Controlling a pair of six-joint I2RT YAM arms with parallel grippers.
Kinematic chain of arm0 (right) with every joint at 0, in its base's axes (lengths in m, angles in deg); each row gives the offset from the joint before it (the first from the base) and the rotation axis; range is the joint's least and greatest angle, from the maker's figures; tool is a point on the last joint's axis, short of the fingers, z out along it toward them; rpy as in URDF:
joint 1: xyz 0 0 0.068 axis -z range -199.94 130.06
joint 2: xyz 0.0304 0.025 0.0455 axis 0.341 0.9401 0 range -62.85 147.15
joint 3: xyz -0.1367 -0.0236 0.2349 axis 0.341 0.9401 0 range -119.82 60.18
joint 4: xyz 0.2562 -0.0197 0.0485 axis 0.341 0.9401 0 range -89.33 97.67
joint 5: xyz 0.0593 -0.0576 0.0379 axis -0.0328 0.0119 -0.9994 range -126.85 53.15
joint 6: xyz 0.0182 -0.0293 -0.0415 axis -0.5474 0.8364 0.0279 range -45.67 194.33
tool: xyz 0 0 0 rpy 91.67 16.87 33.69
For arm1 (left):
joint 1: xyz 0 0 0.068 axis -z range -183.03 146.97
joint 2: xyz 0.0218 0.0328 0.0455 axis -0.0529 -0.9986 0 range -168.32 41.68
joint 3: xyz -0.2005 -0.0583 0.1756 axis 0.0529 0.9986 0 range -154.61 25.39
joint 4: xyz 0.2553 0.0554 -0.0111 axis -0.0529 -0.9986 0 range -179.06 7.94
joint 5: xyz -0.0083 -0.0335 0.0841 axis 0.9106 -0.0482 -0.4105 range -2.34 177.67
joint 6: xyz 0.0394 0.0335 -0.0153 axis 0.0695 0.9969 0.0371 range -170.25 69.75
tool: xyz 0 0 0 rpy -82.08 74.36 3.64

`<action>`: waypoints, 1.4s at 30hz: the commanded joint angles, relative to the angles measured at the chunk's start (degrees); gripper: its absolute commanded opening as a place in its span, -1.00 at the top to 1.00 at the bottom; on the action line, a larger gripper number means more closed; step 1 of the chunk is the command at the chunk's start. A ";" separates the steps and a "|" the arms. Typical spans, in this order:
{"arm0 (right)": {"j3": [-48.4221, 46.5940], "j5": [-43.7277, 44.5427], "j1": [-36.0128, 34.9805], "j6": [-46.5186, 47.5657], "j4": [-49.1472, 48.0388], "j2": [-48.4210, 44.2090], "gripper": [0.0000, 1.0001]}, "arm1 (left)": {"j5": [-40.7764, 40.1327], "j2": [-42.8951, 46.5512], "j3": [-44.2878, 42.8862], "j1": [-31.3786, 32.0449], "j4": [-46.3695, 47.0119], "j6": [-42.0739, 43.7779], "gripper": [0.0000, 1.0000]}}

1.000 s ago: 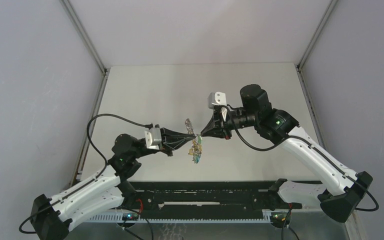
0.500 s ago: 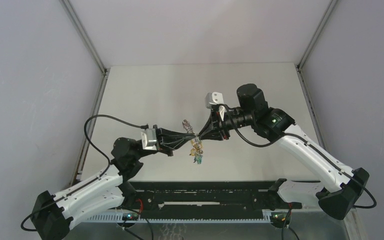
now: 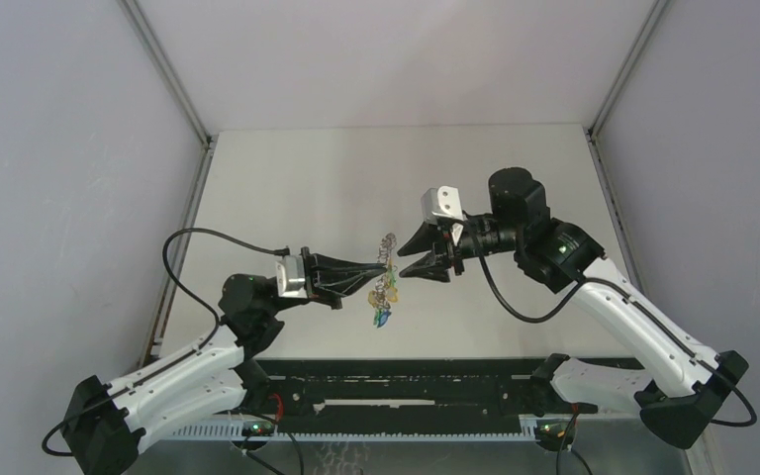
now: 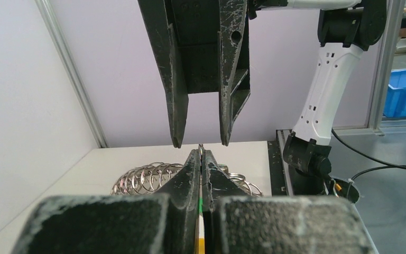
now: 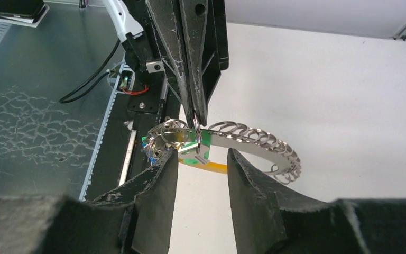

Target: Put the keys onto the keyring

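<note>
keyring (image 5: 259, 137) hangs pinched in the closed left gripper (image 4: 201, 157); right gripper (image 3: 404, 262) gapes open, empty; that thin pinch may slip, dropping the dangling keys (image 3: 383, 315).

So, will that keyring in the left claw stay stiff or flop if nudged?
Probably stiff: the keyring is a wide hoop strung with small rings, curving from the left claw. The keys would likely swing, since they dangle below it.

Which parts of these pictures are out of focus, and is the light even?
Left wrist view: the left arm's fingers blur near the lens; the keyring is sharper. Right wrist view: the right arm's fingers are soft, the keyring crisp. Top view: even light, no glare; the keys too small for detail.
</note>
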State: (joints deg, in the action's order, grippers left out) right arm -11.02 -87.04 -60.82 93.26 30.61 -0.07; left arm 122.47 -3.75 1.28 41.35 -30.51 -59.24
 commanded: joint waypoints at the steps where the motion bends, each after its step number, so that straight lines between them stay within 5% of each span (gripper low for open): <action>1: -0.61 -3.46 0.02 1.10 -4.76 0.52 0.20 | 0.59 0.51 0.38 0.18 4.63 -0.82 1.00; 17: -0.61 -9.50 -0.90 1.16 -6.85 4.60 0.33 | 0.61 0.77 0.40 0.93 6.08 -0.69 0.99; 22: -0.61 -10.01 -0.95 1.79 -5.53 5.06 0.56 | 0.52 0.34 0.44 1.05 7.71 -1.11 1.00; 27: -0.61 -9.62 -0.54 2.84 -3.52 4.51 1.00 | -0.12 0.85 0.89 1.06 6.89 -0.97 0.99; 29: -0.65 -8.76 -0.43 3.00 -3.45 3.65 1.00 | -0.39 1.04 0.99 1.06 5.86 -0.66 1.00; 34: -1.32 -3.07 -0.43 4.66 0.04 1.83 1.00 | -1.71 3.10 -0.02 1.08 -3.21 1.79 0.75; 38: -7.38 4.11 -1.68 9.30 11.10 3.31 1.00 | -3.87 5.90 -3.91 1.06 -19.28 6.59 0.41; 42: -13.08 15.09 -5.70 13.09 21.66 5.87 1.00 | -4.51 6.80 -7.28 1.06 -29.45 8.91 0.27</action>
State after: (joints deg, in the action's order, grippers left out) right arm -17.25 -82.87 -63.05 100.94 42.06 4.74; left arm 120.09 2.16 -0.10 42.12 -47.10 -54.61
